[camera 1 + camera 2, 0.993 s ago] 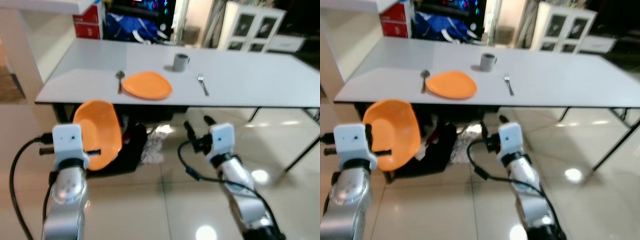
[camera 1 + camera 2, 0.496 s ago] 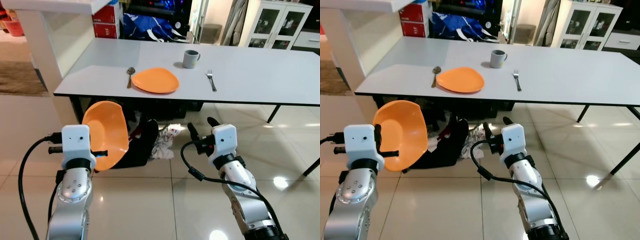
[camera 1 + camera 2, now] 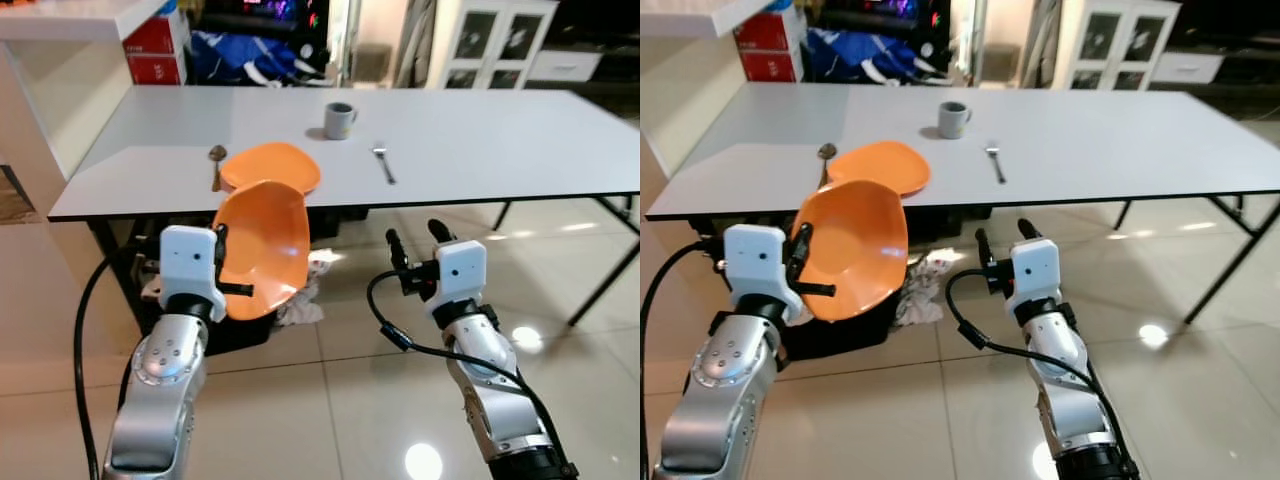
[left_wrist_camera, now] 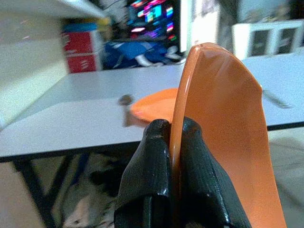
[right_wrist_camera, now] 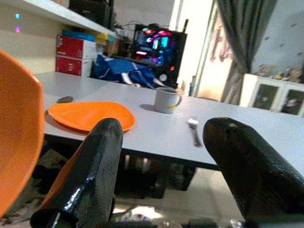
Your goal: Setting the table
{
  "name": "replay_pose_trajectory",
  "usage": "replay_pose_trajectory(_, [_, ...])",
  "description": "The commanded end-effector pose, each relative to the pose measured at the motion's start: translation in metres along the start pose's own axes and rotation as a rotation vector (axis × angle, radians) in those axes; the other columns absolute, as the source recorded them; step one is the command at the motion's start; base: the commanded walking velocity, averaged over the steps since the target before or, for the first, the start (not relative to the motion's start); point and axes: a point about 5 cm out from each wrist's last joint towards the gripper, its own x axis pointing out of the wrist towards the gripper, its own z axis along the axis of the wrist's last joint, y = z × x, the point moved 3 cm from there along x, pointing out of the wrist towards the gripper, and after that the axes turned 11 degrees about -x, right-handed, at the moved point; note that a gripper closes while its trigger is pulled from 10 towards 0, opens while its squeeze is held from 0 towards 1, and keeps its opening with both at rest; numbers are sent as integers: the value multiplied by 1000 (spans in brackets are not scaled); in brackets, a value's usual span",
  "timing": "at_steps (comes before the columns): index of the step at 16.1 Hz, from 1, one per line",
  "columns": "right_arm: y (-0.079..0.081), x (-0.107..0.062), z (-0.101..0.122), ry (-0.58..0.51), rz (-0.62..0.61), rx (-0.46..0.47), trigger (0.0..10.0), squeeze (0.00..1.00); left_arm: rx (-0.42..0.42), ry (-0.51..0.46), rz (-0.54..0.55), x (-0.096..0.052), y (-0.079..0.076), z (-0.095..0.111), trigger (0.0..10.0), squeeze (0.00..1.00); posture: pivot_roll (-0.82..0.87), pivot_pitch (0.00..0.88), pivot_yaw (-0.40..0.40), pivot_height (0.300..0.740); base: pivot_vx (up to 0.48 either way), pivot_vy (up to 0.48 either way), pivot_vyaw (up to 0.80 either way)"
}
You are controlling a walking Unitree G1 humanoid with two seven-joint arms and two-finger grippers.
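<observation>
I see my left gripper (image 3: 800,262) pinching the orange bowl (image 3: 852,247) by its rim, tilted on edge in front of the table (image 3: 1120,135). My right gripper (image 3: 1002,237) hangs spread, holding nothing, over the floor.

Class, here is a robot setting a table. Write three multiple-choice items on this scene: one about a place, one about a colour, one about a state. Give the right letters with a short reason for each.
1. Where does the spoon lie?
A. Left of the plate
B. Inside the mug
C. On the floor

2. What colour is the bowl?
A. White
B. Orange
C. Blue

3. How is the right tool?
A. Shut on the fork
B. Holding the mug
C. Open and empty

Key:
1 A: the spoon lies on the table beside the plate, on the robot's left.
2 B: the bowl, gripped by its rim in the left tool, is orange.
3 C: the right tool has its fingers spread in front of the table edge, with the fork and mug on the table.
</observation>
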Motion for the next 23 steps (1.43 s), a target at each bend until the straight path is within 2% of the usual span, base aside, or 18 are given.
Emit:
replay_pose_trajectory(1, [-2, 1, -1, 4, -10, -2, 10000, 0, -11, -33, 37, 1, 6, 6, 0, 0, 25, 0, -23, 740, 458, 0, 0])
replay_pose_trajectory(5, [0, 1, -3, 8, -1, -3, 10000, 0, 12, -47, 17, 1, 3, 9, 0, 0, 28, 0, -28, 740, 459, 0, 0])
replay_pose_trajectory(10, [1, 0, -6, 18, 2, -9, 10000, 0, 36, -96, -67, 3, -13, 20, 0, 0, 23, 0, -25, 740, 461, 0, 0])
replay_pose_trajectory(23, [2, 0, -9, 20, -5, -10, 10000, 0, 52, -139, -139, 12, -22, 34, 0, 0, 19, 0, -15, 740, 462, 0, 0])
